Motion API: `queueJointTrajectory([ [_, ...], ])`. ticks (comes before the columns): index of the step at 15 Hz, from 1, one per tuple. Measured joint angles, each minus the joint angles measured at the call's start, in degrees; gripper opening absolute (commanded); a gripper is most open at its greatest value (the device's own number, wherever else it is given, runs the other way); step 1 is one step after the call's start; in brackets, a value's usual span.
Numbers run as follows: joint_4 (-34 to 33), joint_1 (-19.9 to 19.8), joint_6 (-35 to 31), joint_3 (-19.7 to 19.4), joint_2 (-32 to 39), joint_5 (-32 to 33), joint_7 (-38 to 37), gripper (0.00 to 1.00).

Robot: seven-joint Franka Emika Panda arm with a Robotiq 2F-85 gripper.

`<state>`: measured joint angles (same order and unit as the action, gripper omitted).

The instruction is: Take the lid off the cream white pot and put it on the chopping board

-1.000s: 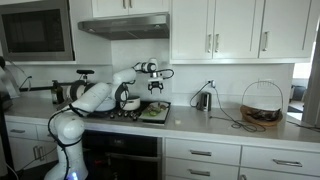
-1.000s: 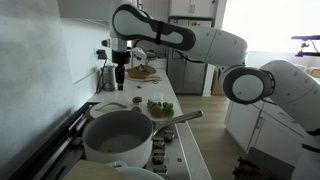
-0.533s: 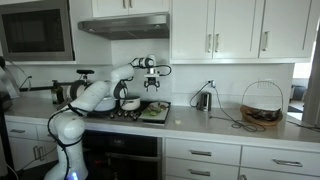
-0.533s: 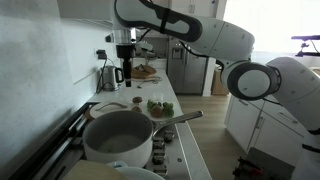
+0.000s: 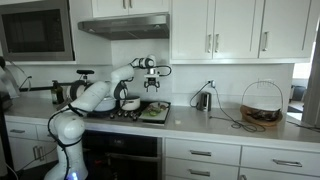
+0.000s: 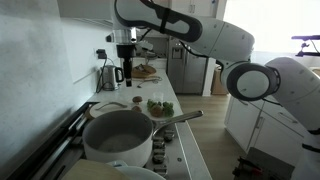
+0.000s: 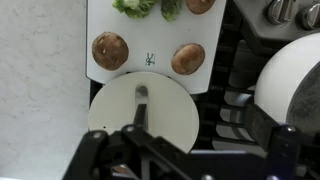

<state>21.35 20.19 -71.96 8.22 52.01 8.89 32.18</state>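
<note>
In the wrist view the round cream-white lid with its dark strap handle lies straight below me, flat beside the open cream white pot. The chopping board lies just beyond it and looks pale here; it carries three brown mushrooms and some greens. My gripper is open and empty, its fingers spread wide high above the lid. In both exterior views the gripper hangs above the stove, over the lid and beside the pale board.
A wider white pot sits on the black burners beside the lid. A large cream-white pot stands in the foreground. A kettle, cables and a wire basket are on the counter. The range hood is overhead.
The gripper rose a little and shifted slightly over the stove between one second and half a second ago. It has stayed still since then and remains open.
</note>
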Motion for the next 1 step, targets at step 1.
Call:
queueJointTrajectory([
  [1,-0.1,0.0,0.0,0.0,0.0,0.0,0.0,1.00],
])
